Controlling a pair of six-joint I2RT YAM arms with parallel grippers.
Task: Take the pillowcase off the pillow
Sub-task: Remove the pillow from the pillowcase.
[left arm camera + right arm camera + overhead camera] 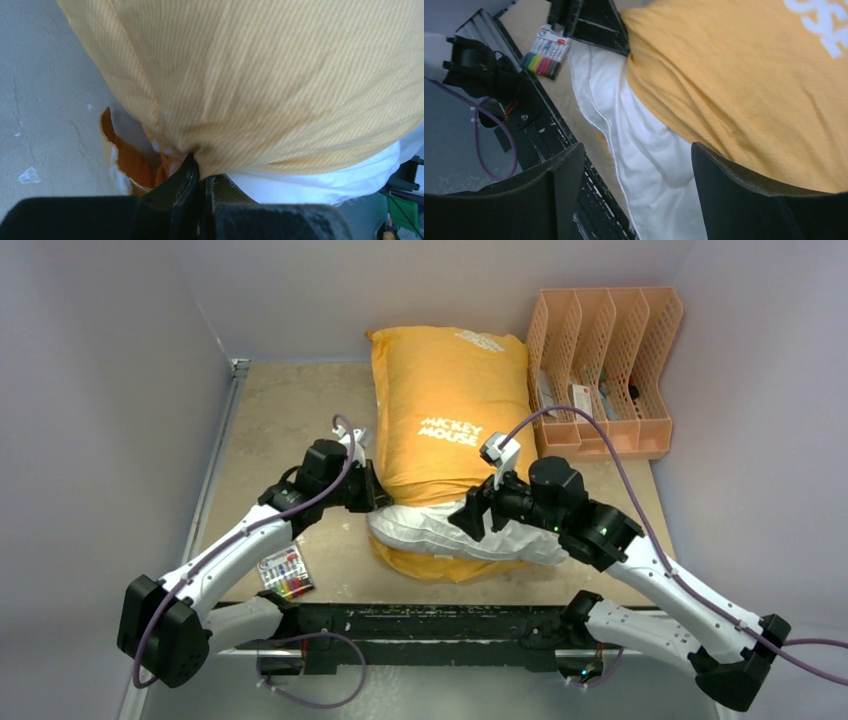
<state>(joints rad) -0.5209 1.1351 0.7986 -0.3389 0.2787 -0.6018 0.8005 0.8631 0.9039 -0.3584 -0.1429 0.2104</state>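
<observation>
Nearest you, just past the arm bases, a pack of coloured markers (285,573) lies flat on the table (280,420), left of the pillow and apart from it. Then comes the pillow (450,532): only its white near end pokes out of the mouth of the pillowcase (445,405). The rest sits inside the orange cover, which runs away from you with the "MICKEY MOUSE" print facing up. Your left gripper (197,167) is at the left near corner of that opening, jaws pressed together on a bunched fold of the orange hem. Your right gripper (636,150) hangs over the bare white end, jaws spread, nothing between them. I judge the stripping barely begun, with one side of the cover gripped and the pillow itself not yet anchored. The next move calls for the right jaws to close on white stuffing alone, not both layers, so the cover can be drawn off against that hold. Farthest, at the back right and just beside the pillowcase, stands a peach file rack (605,360). Its slots hold a few small items, too small to name.
</observation>
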